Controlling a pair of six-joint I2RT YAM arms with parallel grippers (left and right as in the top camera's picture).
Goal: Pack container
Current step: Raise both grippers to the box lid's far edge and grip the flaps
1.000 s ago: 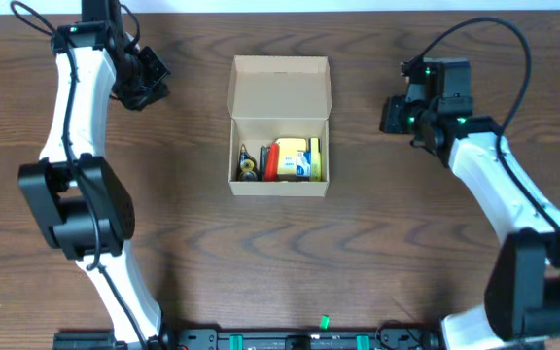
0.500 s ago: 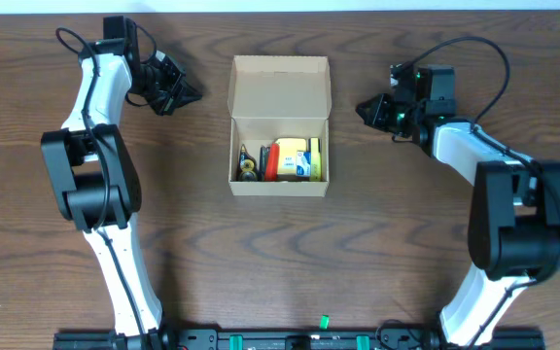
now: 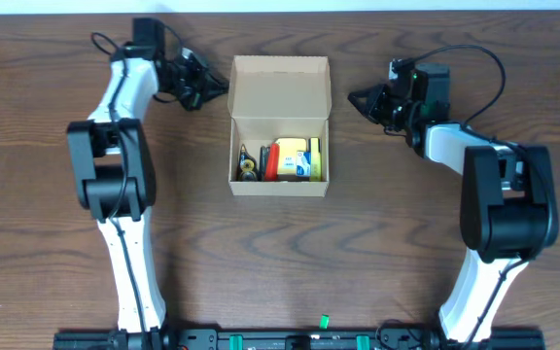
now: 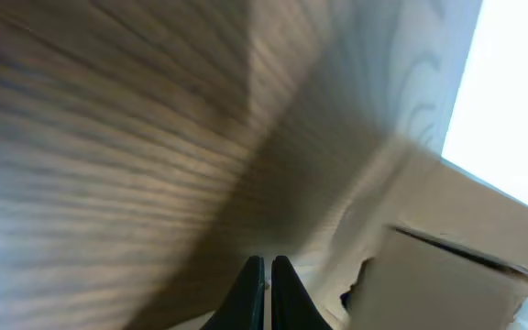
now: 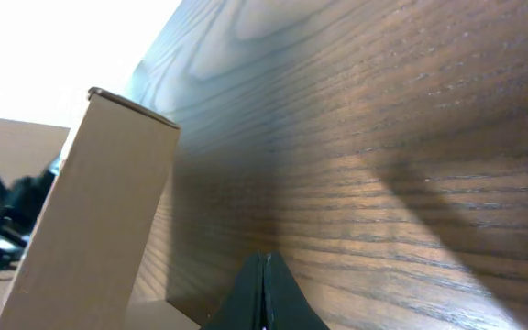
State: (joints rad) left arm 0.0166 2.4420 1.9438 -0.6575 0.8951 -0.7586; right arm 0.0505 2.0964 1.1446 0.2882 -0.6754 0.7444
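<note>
The tan cardboard container (image 3: 280, 92) sits open at the middle of the table, its flap lid laid back toward the far side. Inside lie a red item, a yellow and blue item (image 3: 299, 158) and dark small items. My left gripper (image 3: 220, 87) is shut and empty, right beside the lid's left edge. My right gripper (image 3: 355, 97) is shut and empty, a short way right of the lid. The left wrist view shows shut fingers (image 4: 268, 275) by the blurred container (image 4: 447, 284). The right wrist view shows shut fingers (image 5: 264, 275) near the container wall (image 5: 90, 220).
The brown wooden table (image 3: 280, 262) surrounds the box. Both arm bases stand at the front edge, left (image 3: 134, 311) and right (image 3: 474, 311). A white strip runs along the far table edge.
Both arms swung inward toward the box lid. The left gripper moved right to the lid's left edge; the right gripper moved left toward the lid's right side.
</note>
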